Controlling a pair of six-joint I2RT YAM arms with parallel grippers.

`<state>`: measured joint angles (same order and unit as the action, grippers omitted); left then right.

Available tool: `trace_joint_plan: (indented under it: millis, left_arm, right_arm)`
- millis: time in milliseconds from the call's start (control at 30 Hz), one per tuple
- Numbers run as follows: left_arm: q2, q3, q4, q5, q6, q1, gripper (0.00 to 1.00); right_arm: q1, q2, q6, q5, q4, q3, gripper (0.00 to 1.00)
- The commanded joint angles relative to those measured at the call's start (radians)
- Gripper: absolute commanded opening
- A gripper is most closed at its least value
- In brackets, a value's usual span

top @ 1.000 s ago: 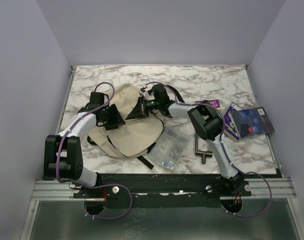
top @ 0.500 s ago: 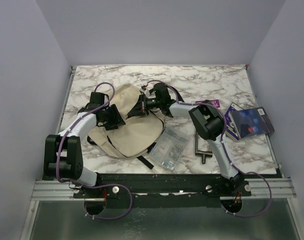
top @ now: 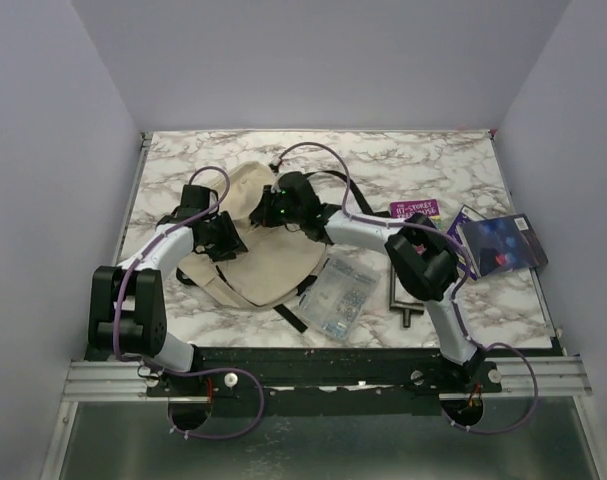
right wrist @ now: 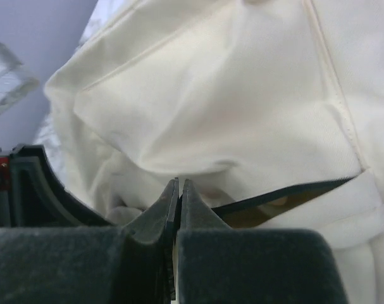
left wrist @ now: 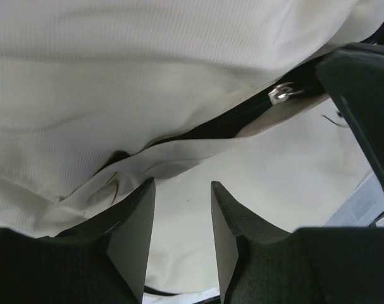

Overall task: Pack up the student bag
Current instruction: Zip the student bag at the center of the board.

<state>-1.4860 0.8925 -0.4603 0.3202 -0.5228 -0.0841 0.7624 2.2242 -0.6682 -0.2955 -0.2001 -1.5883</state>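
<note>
The cream student bag [top: 261, 262] lies on the marble table's left half, and both grippers are on it. My left gripper [top: 226, 238] is at its left side. In the left wrist view this left gripper [left wrist: 181, 185] stands open, its jaws astride loose cream fabric [left wrist: 179, 63]. My right gripper [top: 271, 212] is at the bag's top edge. Its jaws [right wrist: 179, 182] are pressed together against a fabric fold. A silver zip pull [left wrist: 281, 94] sits right at the right gripper's dark finger [left wrist: 362, 82]. A black zip slit [right wrist: 286, 193] gapes beside it.
A clear plastic pouch [top: 341, 296] lies just right of the bag, with a metal T-shaped tool [top: 403, 298] beyond it. A purple card [top: 415, 208] and a dark blue book [top: 498, 245] lie further right. A black strap [top: 288, 318] trails toward the near edge.
My right gripper has turned at the bag's top edge and has gone from nearly shut to fully shut. The bag's upper fabric has bunched leftward. The left jaws have narrowed a little.
</note>
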Motion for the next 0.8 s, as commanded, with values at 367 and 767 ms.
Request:
trace_joint_plan:
  millis: [367,767]
  left_arm:
    - [-0.068,0.001,-0.103,-0.156,0.040,0.022,0.24]
    - [-0.021,-0.003,-0.102,-0.136,0.078,0.030,0.24]
  right_arm:
    - [0.102,0.057,0.717,1.105,-0.074,-0.176,0.00]
    - [0.004,0.101,0.609,0.851,0.071,-0.341,0.00]
